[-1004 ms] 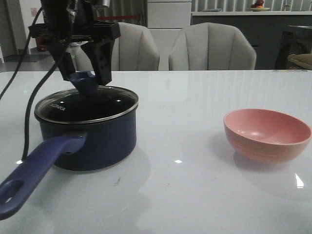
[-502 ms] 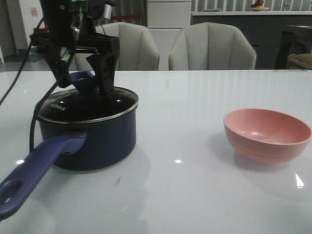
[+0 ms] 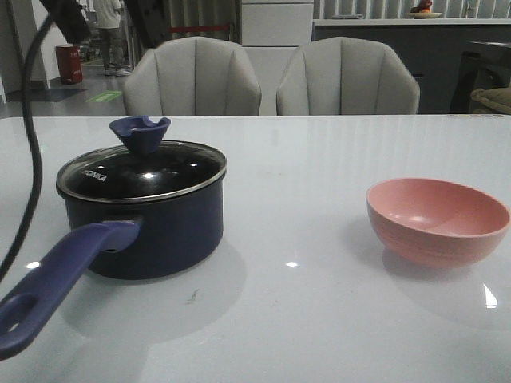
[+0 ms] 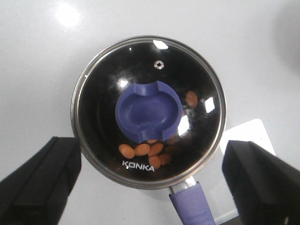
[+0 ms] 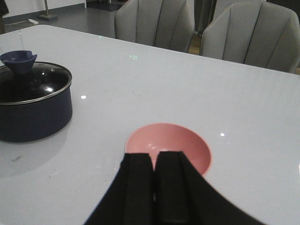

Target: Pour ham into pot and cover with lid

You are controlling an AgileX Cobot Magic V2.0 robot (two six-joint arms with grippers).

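White "KONKA" lettering is showing on the glass lid (image 4: 149, 112), which is sitting flat on the navy saucepan (image 3: 148, 227), steel rim meeting the pot edge all round. The blue notched knob (image 4: 149, 111) is lying directly under the left gripper (image 4: 149, 185), whose black fingers (image 4: 40, 180) are standing wide apart, one to each side of the lid, touching nothing. Small thin orange ham pieces (image 4: 143, 150) are showing through the glass on the black pot floor, near the lettering. The purple-blue handle (image 3: 60, 275), with a hole at its end, is sticking out from the pot. The right gripper (image 5: 154, 197) is hanging with fingers pressed together, holding nothing, well back from the smooth round pink bowl (image 5: 168, 145). Everything is resting on a glossy white table (image 3: 319, 303).
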